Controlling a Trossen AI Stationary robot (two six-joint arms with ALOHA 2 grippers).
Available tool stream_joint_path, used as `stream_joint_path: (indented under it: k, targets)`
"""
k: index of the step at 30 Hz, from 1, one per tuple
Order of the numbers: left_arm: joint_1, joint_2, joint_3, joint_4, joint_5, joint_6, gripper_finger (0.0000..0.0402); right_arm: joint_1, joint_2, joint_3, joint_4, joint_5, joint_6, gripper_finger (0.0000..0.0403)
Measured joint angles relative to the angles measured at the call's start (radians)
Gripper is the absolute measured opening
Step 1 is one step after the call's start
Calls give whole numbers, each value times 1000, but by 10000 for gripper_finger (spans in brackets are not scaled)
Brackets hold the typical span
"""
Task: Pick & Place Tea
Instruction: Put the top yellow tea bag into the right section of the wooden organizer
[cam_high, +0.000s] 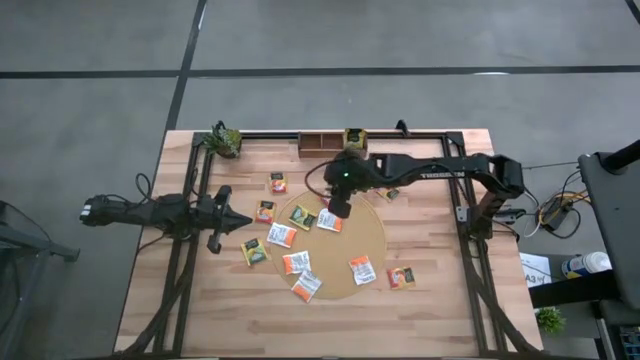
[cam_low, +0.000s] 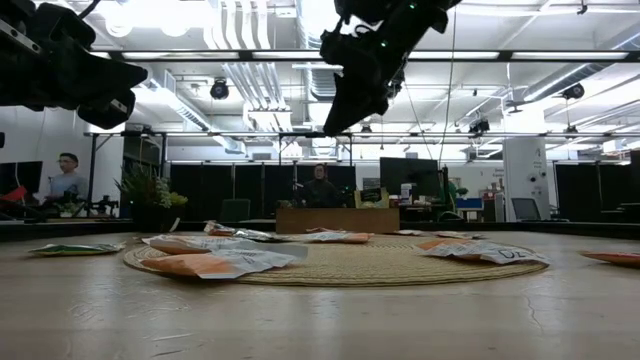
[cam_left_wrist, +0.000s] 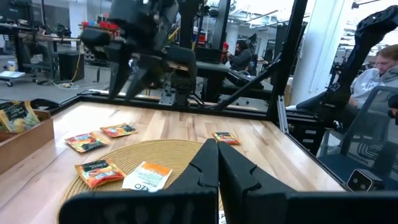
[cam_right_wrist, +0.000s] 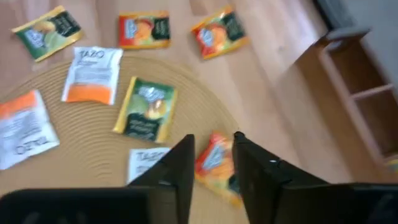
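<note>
The right pincer (cam_right_wrist: 212, 163) is hanging slightly parted, gripping nothing, over an orange tea sachet (cam_right_wrist: 217, 163) lying on the round woven mat (cam_right_wrist: 93, 134). Flat, light and probably slippery, it is likely best pinched by an edge. The left pincer (cam_left_wrist: 217, 163) is waiting closed.

sachets (cam_high: 300, 263) on mat (cam_high: 373, 240), tray (cam_high: 320, 144) behind
</note>
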Motion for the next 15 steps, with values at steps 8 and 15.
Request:
stream_joint_path:
  k: [8, 15]
  targets:
    - [0, 0, 0, 0, 0, 0, 0, 11, 140, 142, -95, -15, 96, 190]
    - [0, 0, 0, 0, 0, 0, 0, 17, 281, 282, -162, -66, 117, 214]
